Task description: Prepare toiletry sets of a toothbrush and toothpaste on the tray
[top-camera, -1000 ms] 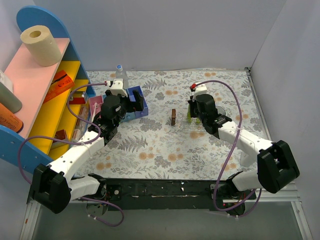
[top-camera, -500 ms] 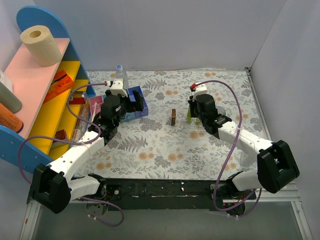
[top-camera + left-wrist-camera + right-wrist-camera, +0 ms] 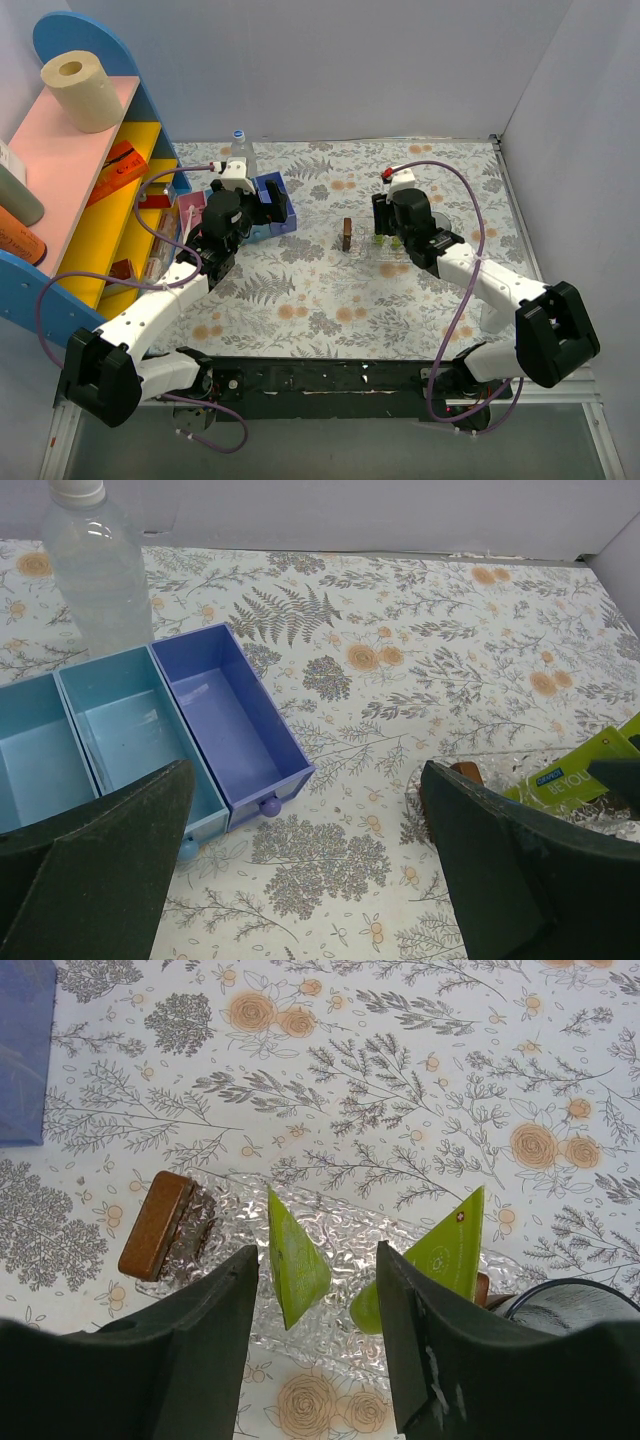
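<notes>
Two yellow-green toothpaste tubes stand upright on the clear textured tray (image 3: 372,1228). My right gripper (image 3: 316,1265) is open just above the tray. The left toothpaste tube (image 3: 298,1260) stands free between its fingers, and the other tube (image 3: 447,1248) is just beyond the right finger (image 3: 410,1320). From above, the right gripper (image 3: 384,230) hides part of the tray (image 3: 392,256). My left gripper (image 3: 305,775) hangs open and empty over the near corner of the blue compartment box (image 3: 225,715). The toothbrush is out of view.
A brown block (image 3: 155,1225) lies on the tray's left end, and another brown piece shows at its right end. A clear water bottle (image 3: 95,565) stands behind the blue box. A pink and yellow shelf (image 3: 90,200) with a paper roll (image 3: 82,92) fills the left side.
The right gripper's jaws have spread apart, letting go of the left toothpaste tube, which now stands on the tray. The left arm has not moved.
</notes>
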`<state>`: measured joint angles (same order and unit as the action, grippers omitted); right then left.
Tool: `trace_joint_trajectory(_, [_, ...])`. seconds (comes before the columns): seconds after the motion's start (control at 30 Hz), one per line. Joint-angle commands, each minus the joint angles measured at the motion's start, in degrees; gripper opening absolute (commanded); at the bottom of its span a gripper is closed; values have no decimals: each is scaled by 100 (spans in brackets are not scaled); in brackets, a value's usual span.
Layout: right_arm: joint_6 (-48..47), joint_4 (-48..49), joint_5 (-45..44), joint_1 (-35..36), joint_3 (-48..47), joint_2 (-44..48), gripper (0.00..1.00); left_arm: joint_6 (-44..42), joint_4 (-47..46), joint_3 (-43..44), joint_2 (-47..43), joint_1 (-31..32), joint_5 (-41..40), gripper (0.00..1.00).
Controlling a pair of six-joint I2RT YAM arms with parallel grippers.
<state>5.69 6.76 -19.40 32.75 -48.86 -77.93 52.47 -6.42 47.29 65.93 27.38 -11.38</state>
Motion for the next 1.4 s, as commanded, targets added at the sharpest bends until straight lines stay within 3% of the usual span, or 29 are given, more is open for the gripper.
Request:
trace_joint_trajectory(0.0, [-95, 71, -99, -6, -88, 243, 59, -96, 35, 88, -142, -4, -14, 98])
trace_joint_trajectory(0.47, [-148, 27, -99, -6, -88, 428, 75, -114, 44, 79, -133, -4, -66, 98])
trace_joint_trajectory(0.63, [-51, 0, -161, -6, -115, 524, 78, -105, 167, 132, -28, -4, -470, 98])
trace_joint_trajectory(1.03, [186, 35, 103, -23, -80, 1069, 77, -79, 255, 167, 280, -171, -980, 98])
trace_joint_trajectory(1.37, [565, -17, 788, -796, 192, 1930, 70, -236, 97, 26, 491, -1199, -911, 96])
